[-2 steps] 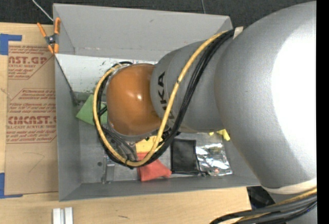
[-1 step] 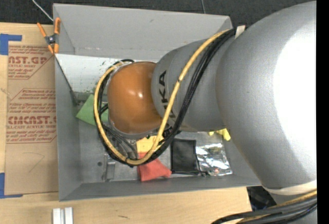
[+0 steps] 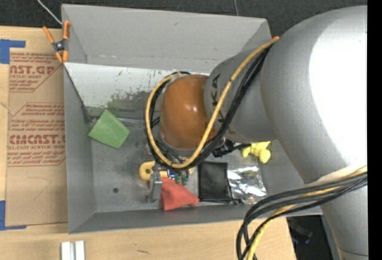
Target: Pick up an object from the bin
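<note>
The gripper (image 3: 159, 182) is low at the near side of the bin (image 3: 179, 44), just beside a red pointy block (image 3: 176, 197) and a yellow ring (image 3: 145, 170). I cannot tell if it is wide or narrow. Grabbing time, I think: next, squeeze one and lift.

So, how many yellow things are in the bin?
2. One yellow piece lies at the right, beside the arm; a smaller yellow bit lies near the front, just left of the red thing. The arm may hide more.
</note>
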### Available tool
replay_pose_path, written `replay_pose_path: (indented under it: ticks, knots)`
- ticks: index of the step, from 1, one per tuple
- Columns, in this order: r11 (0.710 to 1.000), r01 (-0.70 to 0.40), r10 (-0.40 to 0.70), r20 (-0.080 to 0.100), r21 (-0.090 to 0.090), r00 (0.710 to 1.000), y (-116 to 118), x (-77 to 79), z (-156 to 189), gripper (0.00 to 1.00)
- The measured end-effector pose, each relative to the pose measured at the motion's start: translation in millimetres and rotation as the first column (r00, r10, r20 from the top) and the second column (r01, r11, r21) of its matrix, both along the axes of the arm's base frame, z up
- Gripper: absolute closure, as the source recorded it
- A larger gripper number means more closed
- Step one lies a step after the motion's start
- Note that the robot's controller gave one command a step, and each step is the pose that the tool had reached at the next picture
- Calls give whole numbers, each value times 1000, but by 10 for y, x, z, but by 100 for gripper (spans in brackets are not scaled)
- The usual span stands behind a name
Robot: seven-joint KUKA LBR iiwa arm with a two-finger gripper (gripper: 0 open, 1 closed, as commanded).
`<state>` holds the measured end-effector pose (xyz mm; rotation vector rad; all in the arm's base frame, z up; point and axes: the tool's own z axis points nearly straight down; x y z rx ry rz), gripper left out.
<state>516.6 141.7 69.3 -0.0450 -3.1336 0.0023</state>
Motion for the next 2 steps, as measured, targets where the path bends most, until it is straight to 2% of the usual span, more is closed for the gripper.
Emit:
replay_pose_path:
  ticks: [1, 2]
  knots:
    - [960, -280, 280, 12, 3, 960, 79, 23, 598, 0]
    - [999, -54, 54, -1, 0, 999, -301, 32, 297, 0]
